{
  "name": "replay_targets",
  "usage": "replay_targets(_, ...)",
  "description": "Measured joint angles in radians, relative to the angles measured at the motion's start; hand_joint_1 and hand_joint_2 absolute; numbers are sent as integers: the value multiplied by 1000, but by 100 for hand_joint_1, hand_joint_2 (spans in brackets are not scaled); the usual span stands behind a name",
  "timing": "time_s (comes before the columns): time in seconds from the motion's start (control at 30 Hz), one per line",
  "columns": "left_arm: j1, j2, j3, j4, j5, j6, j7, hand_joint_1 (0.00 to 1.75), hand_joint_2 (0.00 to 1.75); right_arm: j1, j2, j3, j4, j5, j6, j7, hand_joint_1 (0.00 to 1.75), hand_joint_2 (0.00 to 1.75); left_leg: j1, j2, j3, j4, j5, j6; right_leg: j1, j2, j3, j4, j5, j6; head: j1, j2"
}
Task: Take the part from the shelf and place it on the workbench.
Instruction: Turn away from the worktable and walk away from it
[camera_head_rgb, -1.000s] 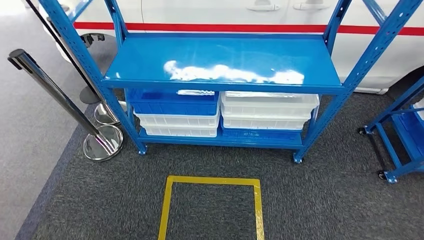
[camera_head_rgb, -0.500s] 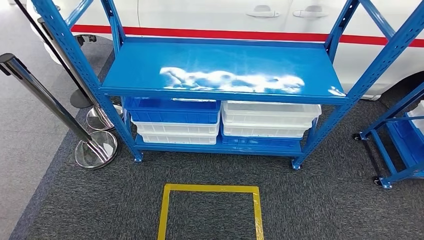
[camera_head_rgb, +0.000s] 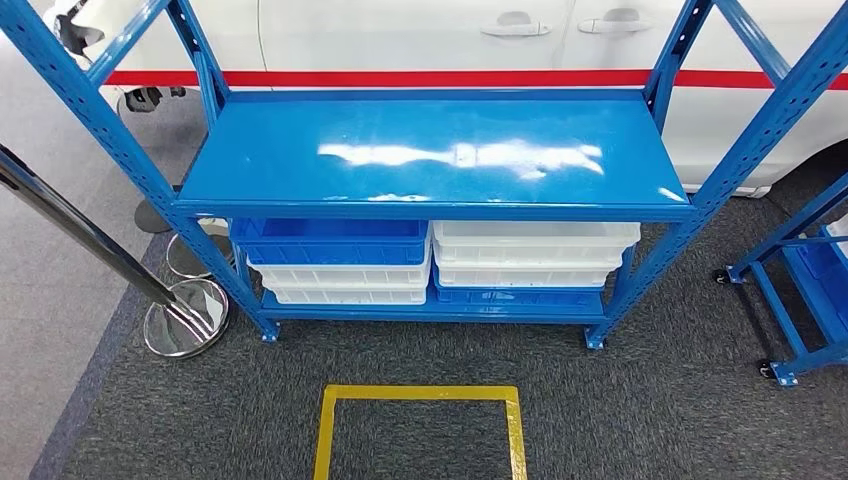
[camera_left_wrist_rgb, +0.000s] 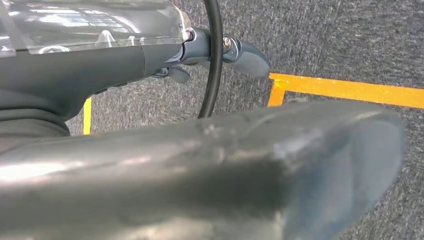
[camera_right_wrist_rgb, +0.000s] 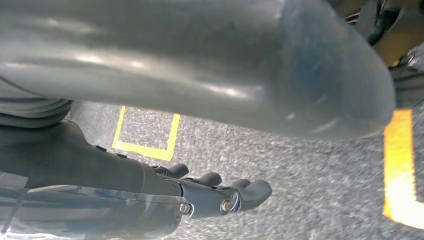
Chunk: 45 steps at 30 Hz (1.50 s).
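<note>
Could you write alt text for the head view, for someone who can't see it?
A blue metal shelf stands on grey carpet, its upper deck bare and shiny, with stacked blue and white bins underneath. A yellow tape square marks the floor in front; a white car with a red stripe is behind.

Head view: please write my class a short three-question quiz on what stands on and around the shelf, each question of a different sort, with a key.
1. True or false: on the bottom level of the blue shelf, a blue crate tops the left stack.
2. What is marked on the carpet in front of the shelf? A) a red circle B) a yellow tape square C) a white arrow
3. Fill in: the white car behind the shelf bears a ____ stripe.

Key: 1 true; 2 B; 3 red.
</note>
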Motion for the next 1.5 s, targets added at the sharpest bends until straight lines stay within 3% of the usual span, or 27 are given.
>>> replay_targets(0.03, 1, 0, 0, 0, 0, 0, 0, 0, 0, 0, 0, 0, 0, 1, 0, 0, 0, 0, 1, 0, -28, 26, -20, -3, 0, 2, 9, 0, -8, 0, 0, 0)
replay_targets(0.07, 2, 0, 0, 0, 0, 0, 1, 0, 0, 0, 0, 0, 0, 1, 1, 0, 0, 0, 2, 0, -41, 21, -20, -3, 0, 3, 20, 1, -16, 1, 0, 0)
replay_targets(0.1, 3, 1, 0, 0, 0, 0, 1, 0, 0, 1, 0, 0, 0, 1, 1, 0, 0, 0, 1, 0, -39, -17, 5, -2, 0, 3, 32, 1, -25, 3, 0, 0)
replay_targets(0.17, 5, 2, 1, 0, 0, 0, 1, 0, 0, 2, 0, 0, 0, 2, 1, 0, 0, 0, 0, -1, -7, -141, 104, 6, 1, 4, 57, 1, -42, 7, 0, 0)
replay_targets(0.23, 5, 2, 3, 0, 0, 3, 2, 0, 0, 0, 0, 0, 0, 4, 1, 0, 0, 0, -6, -2, 10, -217, 164, 17, 2, 6, 72, 2, -55, 15, 0, 0)
replay_targets(0.3, 5, 3, 3, 0, -1, 8, 4, 0, 0, -4, 0, 0, 0, 4, 1, 0, 0, 0, -11, -2, 8, -226, 172, 27, 3, 8, 77, -1, -65, 28, 0, 0)
replay_targets(0.37, 4, 2, 4, 0, -2, 12, 3, 0, 0, -6, 0, 0, 0, 6, 1, 2, 0, 0, -5, -2, 17, -239, 185, 39, 5, 6, 83, -1, -76, 39, 0, 0)
replay_targets(0.43, 2, 1, 4, 0, -3, 13, 0, 0, 0, -8, 0, -1, 0, 7, 0, 5, 0, 0, 1, -1, 25, -254, 188, 50, 5, 4, 59, 50, -111, 47, 0, 0)
replay_targets(0.53, 0, 1, 4, 0, -4, 14, -1, 0, 0, -7, 0, -1, 0, 8, 0, 6, 0, 0, 0, 0, 28, -258, 181, 58, -2, 3, -56, 241, -189, 57, 0, 0)
replay_targets(0.57, 0, 1, 4, 0, -4, 14, -1, 0, 0, -7, 0, -2, 0, 9, 0, 6, 0, 0, 0, 0, 30, -258, 179, 58, -5, 3, -86, 280, -189, 60, 0, 0)
replay_targets(0.6, 1, 1, 4, 0, -4, 15, -1, 0, 0, -6, 0, -2, 0, 11, 0, 6, 0, 0, 0, 0, 34, -258, 175, 57, -7, 2, -99, 282, -168, 62, 0, 0)
replay_targets(0.67, 1, 1, 5, 0, -4, 15, 0, 0, 0, -5, 0, -2, 0, 15, 1, 6, 0, 0, 0, -2, 46, -258, 168, 53, -10, 1, -66, 175, -79, 62, 0, 0)
replay_targets(0.73, 1, 1, 7, 0, -4, 15, 1, 0, 0, -4, -1, -2, 0, 18, 1, 6, 0, 0, -3, -3, 53, -255, 160, 44, -9, -1, -17, 49, -16, 55, 0, 0)
replay_targets(0.77, 0, 1, 8, 0, -4, 15, 1, 0, 0, -5, -1, -3, 0, 18, 1, 6, 0, 44, -5, -3, 54, -254, 156, 39, -7, -2, -6, 17, -5, 51, 0, 0)
replay_targets(0.87, -2, 2, 10, 0, -3, 15, 2, 0, 0, -6, 0, -3, 0, 19, 1, 6, 0, 175, -6, -3, 57, -256, 153, 23, -5, 0, -3, 2, -4, 36, 0, 0)
replay_targets(0.93, -2, 4, 11, 0, -3, 16, 2, 0, 0, -5, -1, -3, 0, 19, 1, 7, 0, 175, -3, -3, 48, -229, 131, 12, -9, -1, 2, -5, 0, 24, 0, 0)
replay_targets(1.03, -1, 4, 13, 0, -3, 18, 2, 0, 0, -5, -1, -4, -1, 18, 0, 8, 0, 175, 4, -3, -30, -52, 36, -3, -10, -3, 5, -9, 1, 14, 0, 0)
replay_targets(1.07, 0, 4, 14, 0, -3, 18, 2, 0, 0, -5, 0, -5, -1, 18, 0, 8, 0, 175, 6, -3, -57, 6, 15, -6, -9, -3, 6, -8, 0, 13, 0, 0)
replay_targets(1.1, 0, 4, 14, 0, -3, 18, 2, 0, 0, -5, 0, -5, -1, 19, 0, 9, 0, 175, 8, -3, -71, 33, 14, -10, -9, -3, 7, -7, -2, 12, 0, 0)
replay_targets(1.13, 1, 4, 15, 0, -3, 19, 2, 0, 0, -5, 0, -6, -1, 20, 1, 10, 0, 175, 10, -3, -65, 19, 33, -15, -10, -2, 9, -6, -4, 11, 0, 0)
replay_targets(1.23, 0, 3, 16, 0, -3, 23, 3, 0, 0, -6, -1, -7, -1, 27, 2, 12, 0, 175, 23, -4, 26, -177, 131, -36, -11, 0, 16, 5, -17, 15, 0, 0)
replay_targets(1.27, -1, 2, 16, 0, -3, 25, 3, 0, 0, -6, -1, -7, -1, 28, 2, 11, 0, 175, 26, -6, 48, -224, 147, -33, -8, 1, 15, 9, -21, 20, 0, 0)
replay_targets(1.37, -1, 0, 17, 0, -2, 29, 3, 0, 0, -7, -2, -8, -1, 28, 1, 8, 0, 44, 24, -11, 60, -251, 149, -15, -1, 4, 13, 11, -24, 28, 0, 0)
replay_targets(1.4, -1, 0, 17, 0, -2, 30, 3, 0, 0, -7, -2, -8, -1, 28, 0, 7, 0, 0, 24, -11, 60, -251, 148, -15, -1, 4, 14, 10, -24, 29, 0, 0)
replay_targets(1.5, -1, 0, 17, 0, -2, 31, 3, 0, 0, -7, -2, -8, -1, 28, 0, 6, 0, 0, 23, -11, 60, -251, 148, -14, -1, 4, 14, 9, -24, 30, 0, 0)
